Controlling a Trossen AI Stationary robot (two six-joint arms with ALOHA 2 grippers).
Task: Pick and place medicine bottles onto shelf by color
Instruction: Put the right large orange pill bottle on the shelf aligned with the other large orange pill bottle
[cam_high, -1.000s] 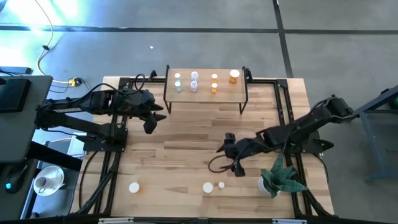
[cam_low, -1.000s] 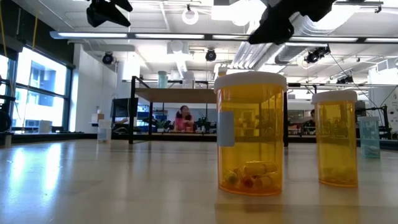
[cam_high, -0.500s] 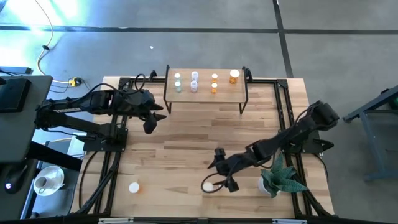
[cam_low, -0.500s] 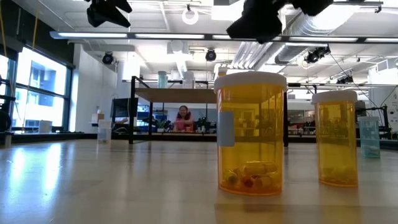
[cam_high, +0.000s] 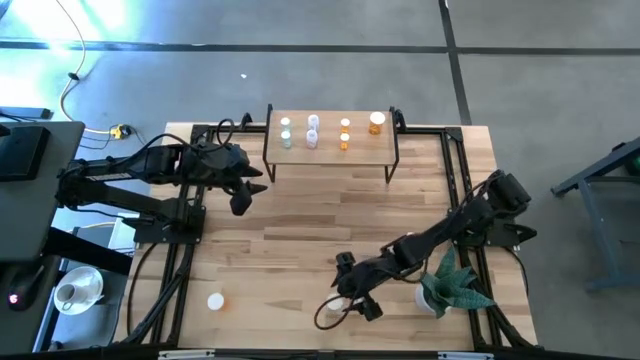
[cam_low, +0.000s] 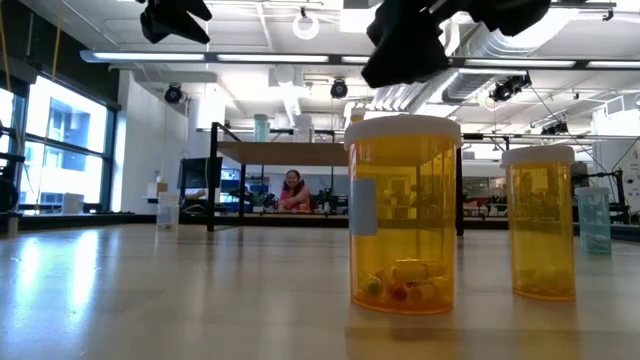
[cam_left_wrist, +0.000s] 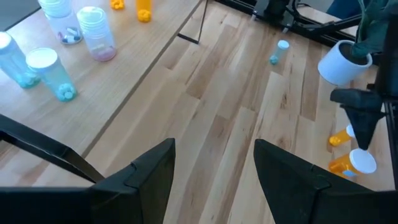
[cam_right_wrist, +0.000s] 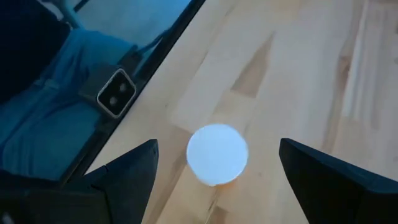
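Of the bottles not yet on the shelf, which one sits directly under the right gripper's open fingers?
The larger orange bottle near the table's front edge: the right gripper hovers over its white cap, unlike the smaller orange bottle beside it.

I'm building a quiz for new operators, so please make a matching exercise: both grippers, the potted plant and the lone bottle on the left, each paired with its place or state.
Things:
1. left gripper
2. right gripper
3. potted plant
4. lone orange bottle

Places or states:
A. on the table, far from the shelf, on the right arm's side
B. above a white-capped bottle, jaws open on either side of it
C. off the shelf's left end, jaws open and empty
D. on the table, far from the shelf, on the left arm's side

Pairs: 1-C, 2-B, 3-A, 4-D
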